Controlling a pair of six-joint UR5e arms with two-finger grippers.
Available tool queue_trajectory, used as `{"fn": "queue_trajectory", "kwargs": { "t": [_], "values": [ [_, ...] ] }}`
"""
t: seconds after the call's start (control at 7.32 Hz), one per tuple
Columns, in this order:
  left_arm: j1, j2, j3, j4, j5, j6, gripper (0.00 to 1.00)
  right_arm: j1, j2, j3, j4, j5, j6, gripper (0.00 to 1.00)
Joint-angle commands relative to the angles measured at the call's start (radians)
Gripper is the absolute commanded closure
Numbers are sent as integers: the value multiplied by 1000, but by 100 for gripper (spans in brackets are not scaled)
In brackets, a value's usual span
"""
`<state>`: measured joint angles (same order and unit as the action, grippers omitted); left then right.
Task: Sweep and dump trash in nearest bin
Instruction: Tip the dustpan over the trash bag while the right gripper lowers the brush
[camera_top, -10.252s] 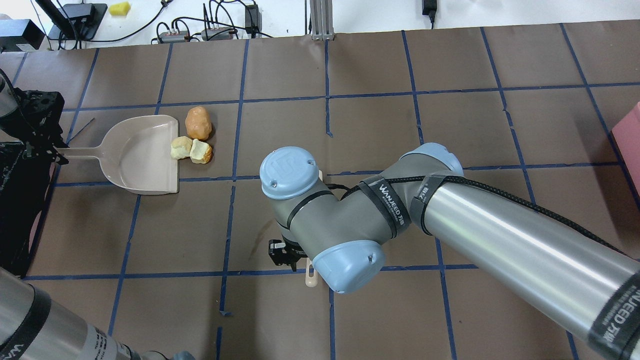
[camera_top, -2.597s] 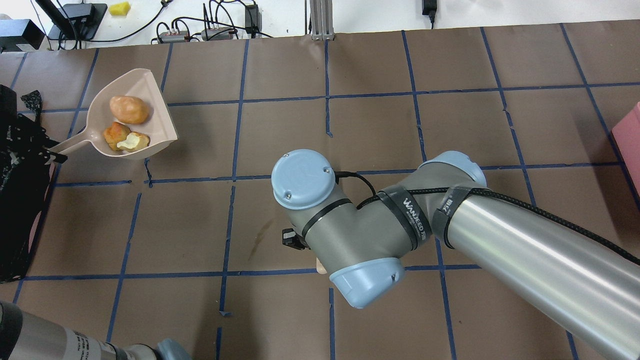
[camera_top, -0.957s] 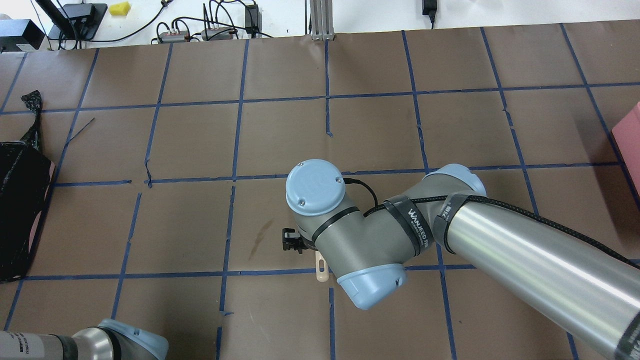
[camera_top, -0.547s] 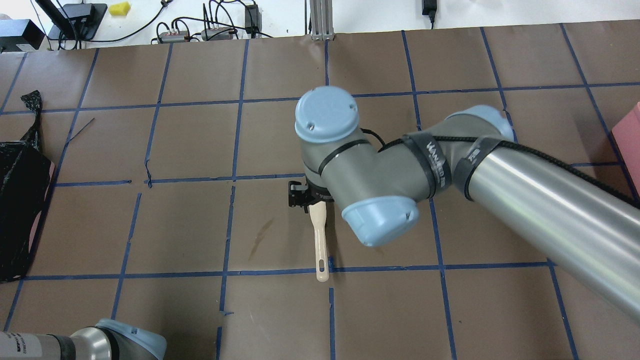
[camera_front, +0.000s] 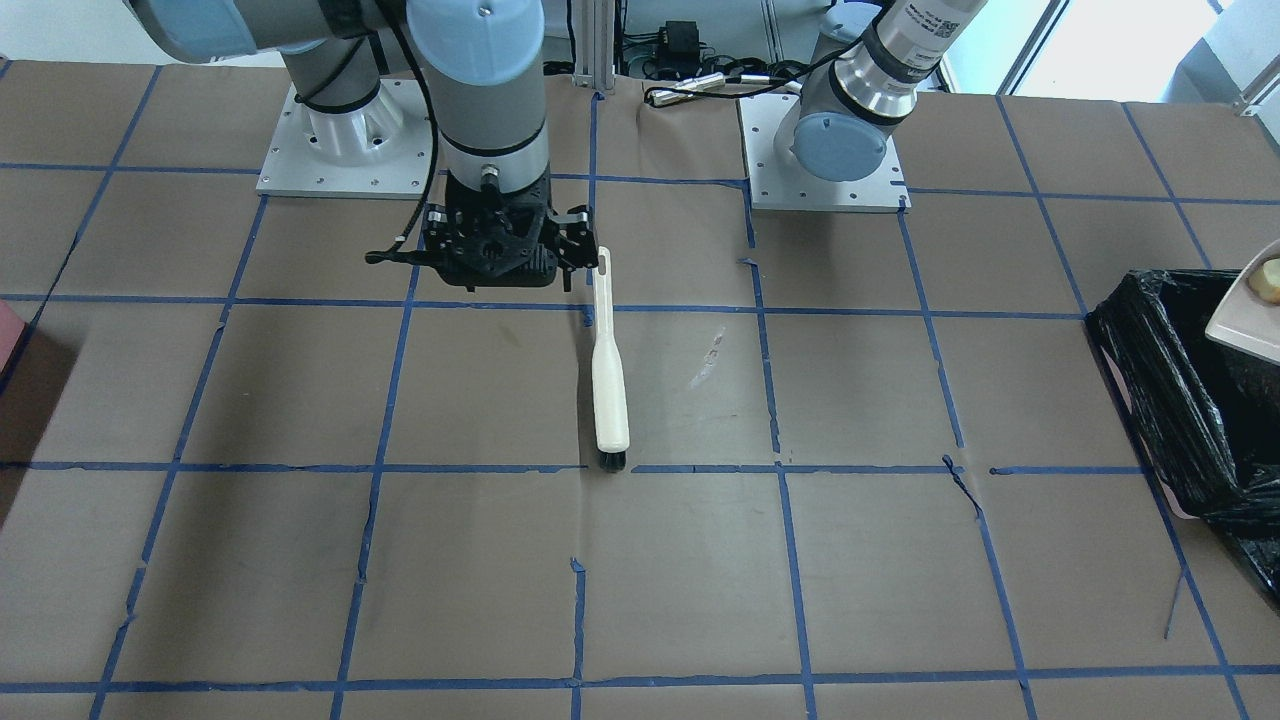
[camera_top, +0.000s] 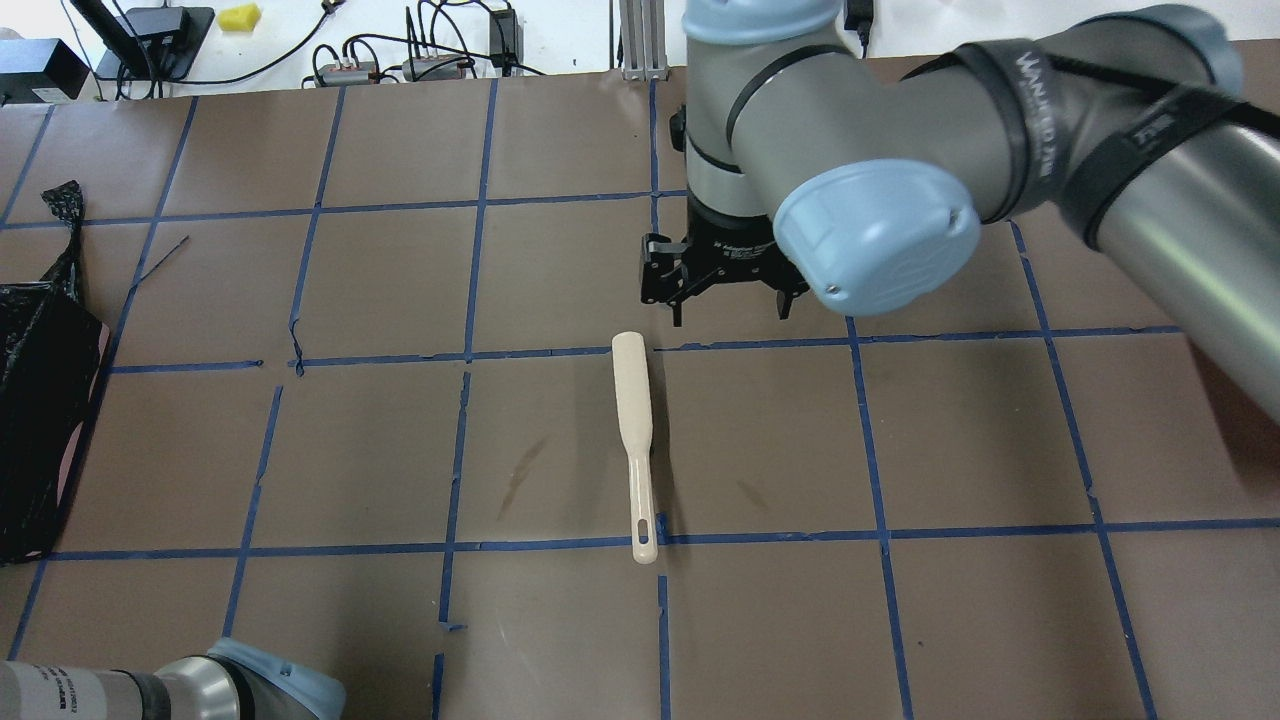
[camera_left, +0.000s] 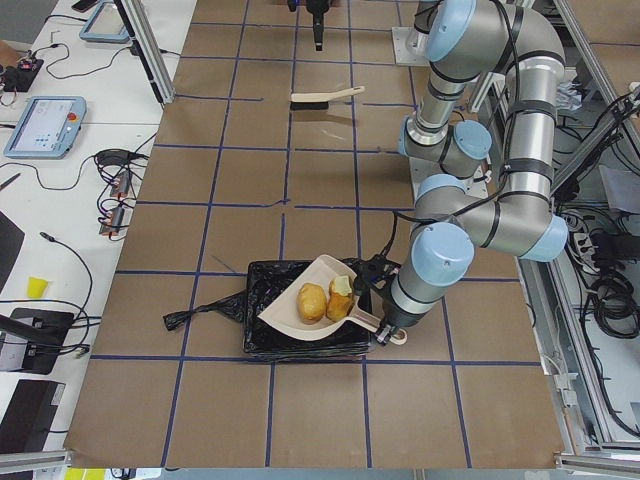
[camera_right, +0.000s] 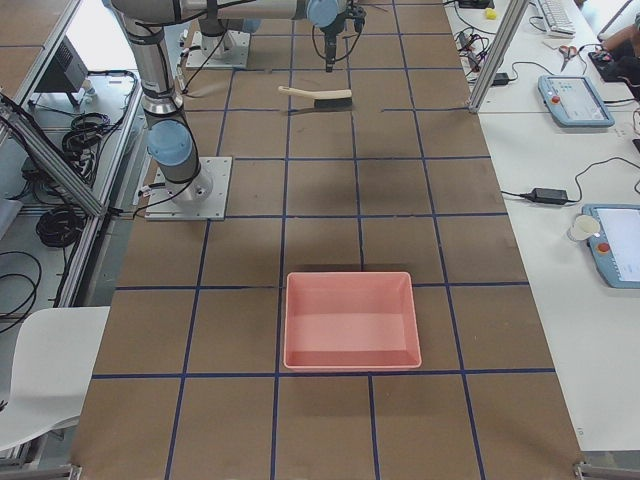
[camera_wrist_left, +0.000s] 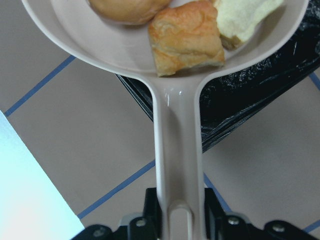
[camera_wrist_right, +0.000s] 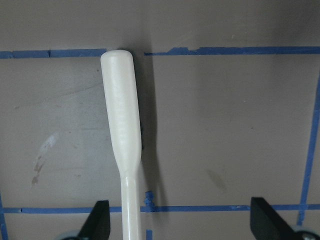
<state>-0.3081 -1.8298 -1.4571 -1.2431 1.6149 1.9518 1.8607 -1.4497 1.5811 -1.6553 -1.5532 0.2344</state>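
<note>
My left gripper (camera_wrist_left: 182, 222) is shut on the handle of the beige dustpan (camera_wrist_left: 176, 130). It holds the pan over the bin (camera_left: 262, 292), which is lined with a black bag. In the pan lie the trash pieces: a tan lump (camera_left: 312, 299), a brown-crusted chunk (camera_wrist_left: 186, 37) and a pale yellow chunk (camera_wrist_left: 245, 17). My right gripper (camera_top: 730, 300) is open and empty, raised just beyond the head of the cream brush (camera_top: 634, 420), which lies flat on the table. The brush also shows in the right wrist view (camera_wrist_right: 122, 125).
The brown paper table has a blue tape grid. A pink tray (camera_right: 350, 277) stands at the table's end on my right. The bin shows at the overhead view's left edge (camera_top: 35, 420) and the front view's right edge (camera_front: 1170, 400). Cables lie past the far edge.
My right gripper has let go of the brush, opened, and risen toward the far side; the brush now lies on the table. Earlier, my left arm carried the loaded dustpan over to the bin.
</note>
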Motion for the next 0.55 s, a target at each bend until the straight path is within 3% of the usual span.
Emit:
{"fn": "queue_trajectory", "kwargs": {
  "t": [0.0,0.41],
  "values": [
    [-12,-3,-5,25,33,4,89,-136,-55,-24,61,-2,-165,0],
    [-20,-28,0,59,75,9,90,-207,-61,-75,87,-41,-245,0]
  ]
}}
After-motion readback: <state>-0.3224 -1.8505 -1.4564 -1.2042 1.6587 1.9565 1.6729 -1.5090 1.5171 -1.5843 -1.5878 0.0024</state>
